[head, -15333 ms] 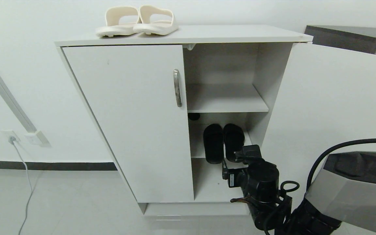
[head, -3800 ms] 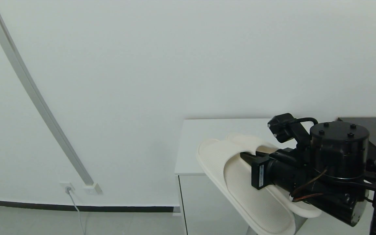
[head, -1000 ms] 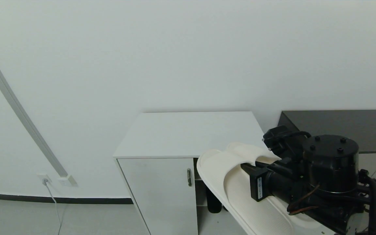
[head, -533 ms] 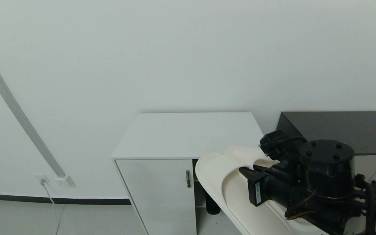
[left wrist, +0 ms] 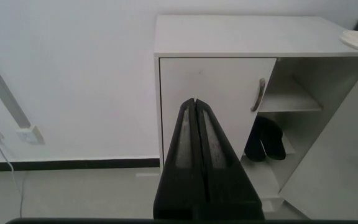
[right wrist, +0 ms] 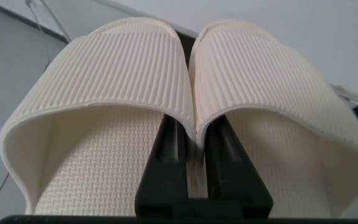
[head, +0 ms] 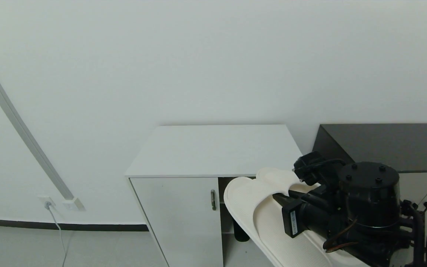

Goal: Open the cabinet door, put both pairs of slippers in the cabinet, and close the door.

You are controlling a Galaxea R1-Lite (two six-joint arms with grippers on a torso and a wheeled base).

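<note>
The white cabinet [head: 213, 150] stands against the wall with its left door [head: 180, 218] closed and its right side open. Black slippers [left wrist: 267, 138] lie on the lower shelf, and in the head view one black toe [head: 240, 234] peeks out. My right gripper [head: 285, 195] is shut on the pair of cream slippers [head: 252, 207], held in front of the open compartment just below the cabinet top. In the right wrist view, the right gripper [right wrist: 194, 146] pinches the cream slippers' [right wrist: 135, 81] adjoining straps. My left gripper [left wrist: 195, 111] is shut on nothing, well back from the closed door [left wrist: 213, 87].
The opened right door [left wrist: 340, 168] swings out on the right. A dark grey unit [head: 384, 144] stands right of the cabinet. A wall socket with a cable [head: 47, 204] and a slanting conduit [head: 13, 115] are to the left, above bare floor.
The head view has shifted a lot. My right gripper with the cream slippers has sunk against the cabinet top edge.
</note>
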